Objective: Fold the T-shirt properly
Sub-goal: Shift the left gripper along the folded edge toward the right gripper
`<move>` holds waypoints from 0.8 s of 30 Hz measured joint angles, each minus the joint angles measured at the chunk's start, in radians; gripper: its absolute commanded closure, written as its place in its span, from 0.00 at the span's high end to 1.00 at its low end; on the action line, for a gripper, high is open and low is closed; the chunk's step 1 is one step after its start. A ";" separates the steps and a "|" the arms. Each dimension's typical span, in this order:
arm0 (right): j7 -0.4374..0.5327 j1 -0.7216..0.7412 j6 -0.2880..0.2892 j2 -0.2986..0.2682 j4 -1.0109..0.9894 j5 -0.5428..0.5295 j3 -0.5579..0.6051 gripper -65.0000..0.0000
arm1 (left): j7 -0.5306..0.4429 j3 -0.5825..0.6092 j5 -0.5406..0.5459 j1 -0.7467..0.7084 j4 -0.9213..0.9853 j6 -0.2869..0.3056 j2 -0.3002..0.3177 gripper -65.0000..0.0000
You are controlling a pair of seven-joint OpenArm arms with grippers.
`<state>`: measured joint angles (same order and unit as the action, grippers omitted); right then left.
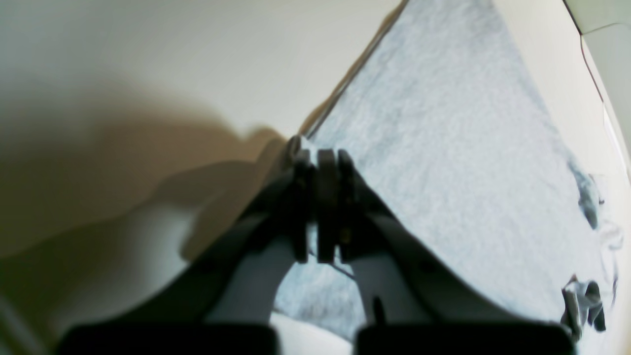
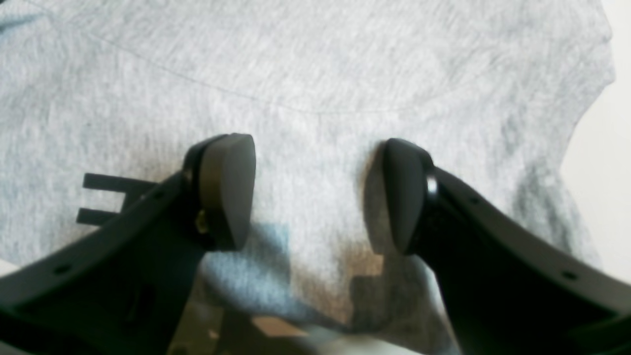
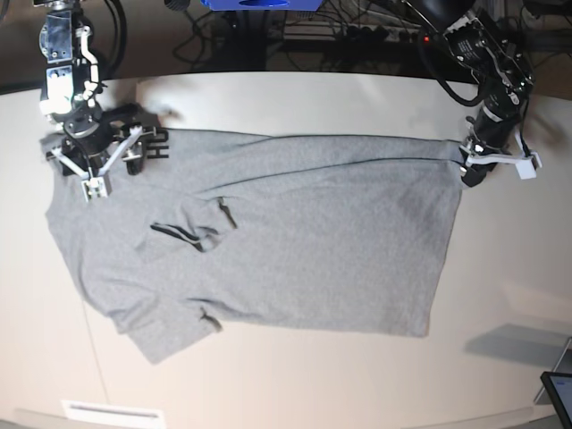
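The light grey T-shirt point(image 3: 295, 232) lies partly folded on the pale table point(image 3: 295, 98), with its dark collar trim point(image 3: 183, 234) near the left and a bit of black lettering point(image 3: 159, 145) by the far left shoulder. My left gripper point(image 3: 469, 170) sits at the shirt's far right corner, shut on the fabric edge; in the left wrist view its pressed jaws point(image 1: 318, 153) meet right at the T-shirt's point(image 1: 443, 162) border. My right gripper point(image 2: 315, 197) stands open just above the T-shirt point(image 2: 315, 74) at the far left shoulder point(image 3: 105, 159), nothing pinched.
Cables and a blue object point(image 3: 259, 4) line the table's back edge. A dark screen corner point(image 3: 559, 393) shows at the front right. A white label point(image 3: 112, 411) lies at the front left edge.
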<state>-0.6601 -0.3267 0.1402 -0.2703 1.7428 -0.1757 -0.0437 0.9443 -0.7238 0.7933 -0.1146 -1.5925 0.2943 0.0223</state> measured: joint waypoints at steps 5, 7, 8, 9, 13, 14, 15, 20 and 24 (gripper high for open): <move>0.000 0.000 0.000 0.000 0.000 0.000 0.000 0.59 | -0.002 0.000 0.001 0.057 0.067 -0.003 -0.008 0.00; 0.000 0.000 0.000 0.000 0.000 0.000 0.000 0.59 | -0.001 0.001 0.002 0.063 0.070 -0.002 -0.017 0.00; 0.000 0.000 0.000 0.000 0.000 0.000 0.000 0.59 | -0.001 0.002 0.002 0.065 0.070 -0.002 -0.018 0.00; 0.000 0.000 0.000 0.000 0.000 0.000 0.000 0.59 | -0.001 0.001 0.001 0.068 0.069 -0.003 -0.021 0.00; 0.000 0.000 0.000 0.000 0.000 0.000 0.000 0.59 | -0.001 -0.002 -0.002 0.093 0.069 -0.003 -0.032 0.00; 0.000 0.000 0.000 0.000 0.000 0.000 0.000 0.59 | -0.001 -0.002 0.000 0.098 0.069 -0.003 -0.033 0.00; 0.000 0.000 0.000 0.000 0.000 0.000 0.000 0.59 | -0.001 -0.002 0.004 0.099 0.069 -0.003 -0.033 0.00; 0.000 0.000 0.000 0.000 0.000 0.000 0.000 0.59 | -0.004 -0.009 -0.002 0.123 0.072 -0.032 -0.033 0.00; 0.000 0.000 0.000 0.000 0.000 0.000 0.000 0.59 | -0.005 -0.008 -0.002 0.141 0.073 -0.029 -0.034 0.00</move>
<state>-0.6598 -0.3267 0.1402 -0.2703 1.7428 -0.1761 -0.0437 0.9398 -0.7315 0.7910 0.0261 -1.5192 0.2649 -0.0116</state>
